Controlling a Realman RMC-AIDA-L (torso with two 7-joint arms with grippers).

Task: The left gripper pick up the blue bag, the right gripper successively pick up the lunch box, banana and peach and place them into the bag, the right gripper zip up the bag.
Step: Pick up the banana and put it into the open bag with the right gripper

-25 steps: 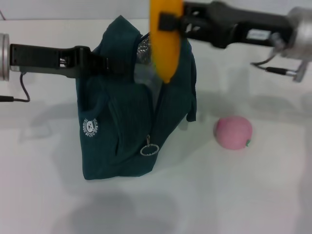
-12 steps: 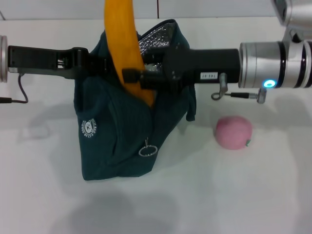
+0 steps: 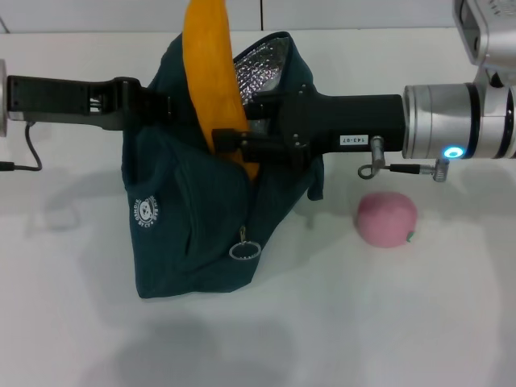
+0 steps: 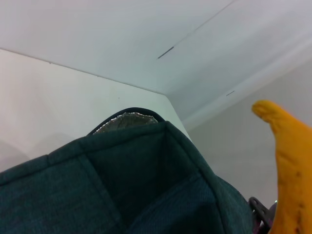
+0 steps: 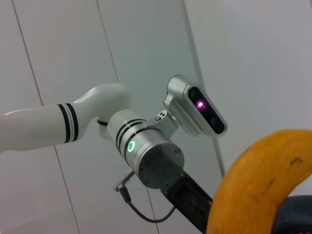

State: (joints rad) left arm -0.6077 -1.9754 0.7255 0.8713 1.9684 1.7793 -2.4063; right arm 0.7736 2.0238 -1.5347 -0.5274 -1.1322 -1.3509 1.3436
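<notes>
The right hand (image 3: pixel 228 143) is clamped on the banana (image 3: pixel 211 76), upright over the blue bag (image 3: pixel 189 234)'s open mouth. The left hand (image 3: pixel 165 109) pinches the bag's left rim. Released upright, the banana could catch the rim and topple onto the tabletop (image 3: pixel 403 322) near the peach (image 3: pixel 386 218).

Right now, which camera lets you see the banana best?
The head view: the banana shows almost whole, standing upright at the blue bag's open mouth with the right gripper shut on its lower part. The left wrist view shows only one end beside the bag, and the right wrist view only a curved piece.
</notes>
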